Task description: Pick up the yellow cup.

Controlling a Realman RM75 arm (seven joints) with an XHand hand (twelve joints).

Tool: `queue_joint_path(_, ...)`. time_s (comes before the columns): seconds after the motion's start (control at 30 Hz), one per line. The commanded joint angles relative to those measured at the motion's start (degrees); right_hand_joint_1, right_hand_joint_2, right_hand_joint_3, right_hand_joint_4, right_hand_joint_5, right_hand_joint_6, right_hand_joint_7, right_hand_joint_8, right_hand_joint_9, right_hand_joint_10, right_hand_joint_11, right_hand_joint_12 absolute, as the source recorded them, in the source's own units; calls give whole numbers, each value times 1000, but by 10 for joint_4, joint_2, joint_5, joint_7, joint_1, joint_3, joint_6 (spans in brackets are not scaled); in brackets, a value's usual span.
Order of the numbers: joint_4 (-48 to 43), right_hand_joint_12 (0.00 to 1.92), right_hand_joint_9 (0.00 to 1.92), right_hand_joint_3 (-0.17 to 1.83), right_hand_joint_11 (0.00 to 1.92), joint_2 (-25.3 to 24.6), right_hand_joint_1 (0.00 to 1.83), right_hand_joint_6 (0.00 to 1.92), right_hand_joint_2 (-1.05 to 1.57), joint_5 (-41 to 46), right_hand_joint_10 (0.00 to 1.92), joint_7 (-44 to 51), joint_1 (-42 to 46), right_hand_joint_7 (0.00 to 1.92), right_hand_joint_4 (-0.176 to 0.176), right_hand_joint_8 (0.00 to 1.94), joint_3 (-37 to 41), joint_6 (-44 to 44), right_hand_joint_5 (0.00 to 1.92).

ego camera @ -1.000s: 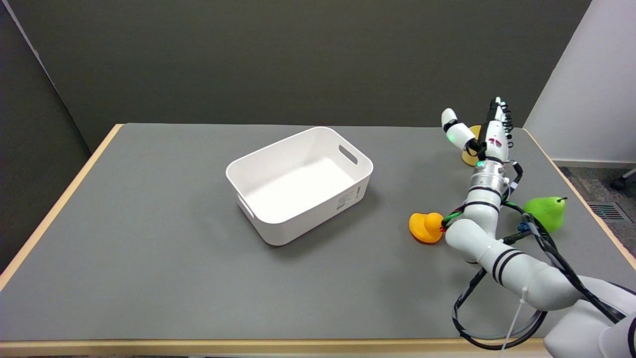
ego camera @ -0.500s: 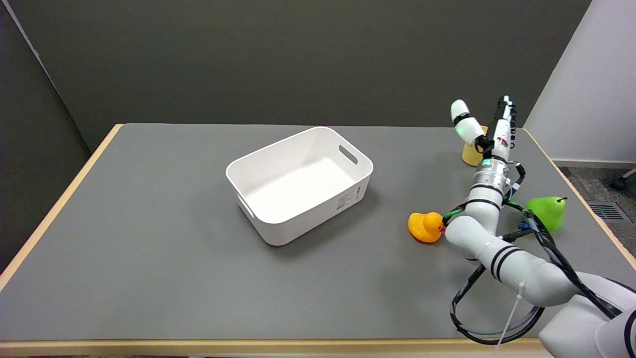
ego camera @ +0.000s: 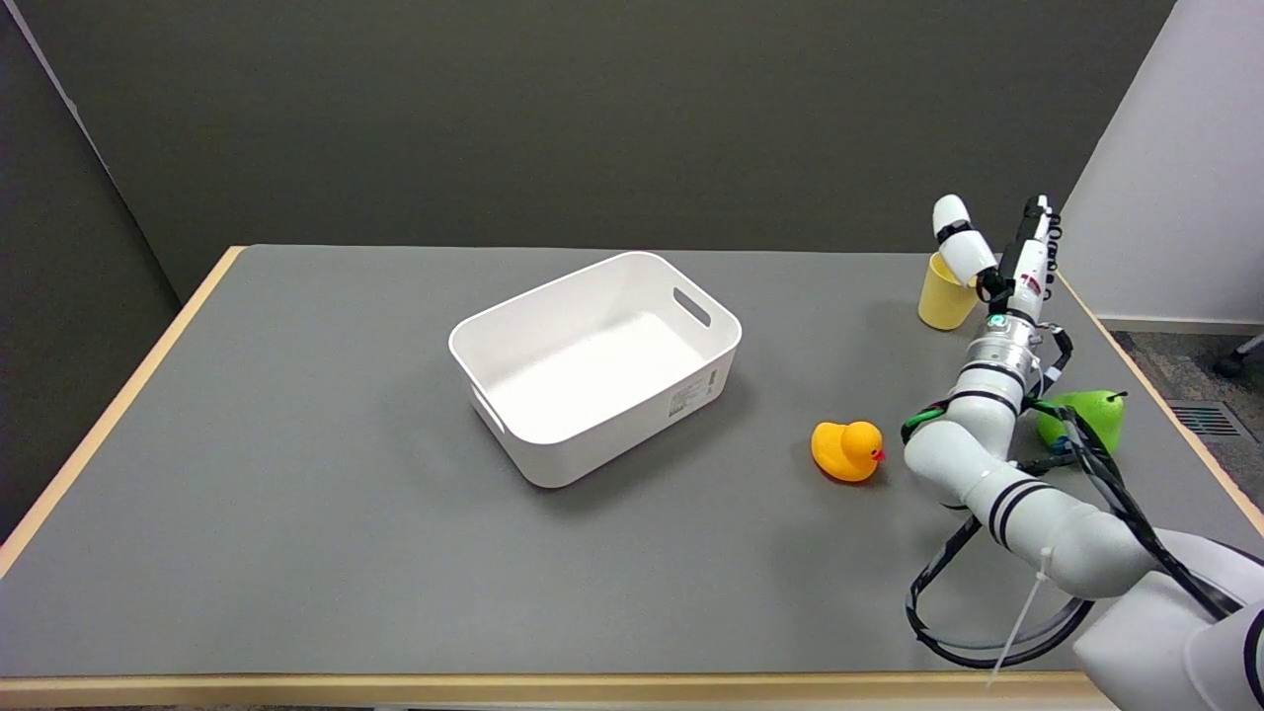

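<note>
cup (ego camera: pixel 945 293), the yellow one, is standing upright near the far right corner of the grey table (ego camera: pixel 296 474), and the right hand (ego camera: pixel 999 259) is hovering just beside it on its right, fingers spread wide with nothing in them, the thumb overlapping the cup's rim from where i'm looking. nearer the front, an orange duck (ego camera: pixel 846 450) is sitting just left of the white arm while a green pear (ego camera: pixel 1094 416) is peeking out behind it. a white bin (ego camera: pixel 594 362) is resting mid-table, well apart from the cup.
</note>
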State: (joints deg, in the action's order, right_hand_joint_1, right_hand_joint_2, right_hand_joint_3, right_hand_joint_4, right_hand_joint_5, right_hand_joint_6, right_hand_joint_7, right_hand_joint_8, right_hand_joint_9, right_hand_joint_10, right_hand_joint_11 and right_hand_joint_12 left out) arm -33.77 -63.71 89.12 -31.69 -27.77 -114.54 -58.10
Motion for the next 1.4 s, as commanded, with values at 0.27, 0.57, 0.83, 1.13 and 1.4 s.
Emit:
queue_joint_path(0.27,135,-1,-1,577,-1,-3,525,-1,703,0,-1,-22,-79,-1,-131,-1,-3,154,-1)
queue_joint_path(0.57,148,-1,-1,577,-1,1,523,-1,698,0,-1,-22,-83,-1,-120,-1,-3,162,-1)
queue_joint_path(0.83,148,-1,-1,649,-1,11,493,-1,681,0,-1,-22,-74,-1,-120,-1,0,162,-1)
queue_joint_path(1.13,156,-1,-1,584,-1,20,514,-1,687,0,-1,-22,-73,-1,-113,-1,0,166,-1)
queue_joint_path(1.4,168,-1,-1,589,-1,27,503,-1,685,0,-1,-22,-81,-1,-109,-1,0,194,-1)
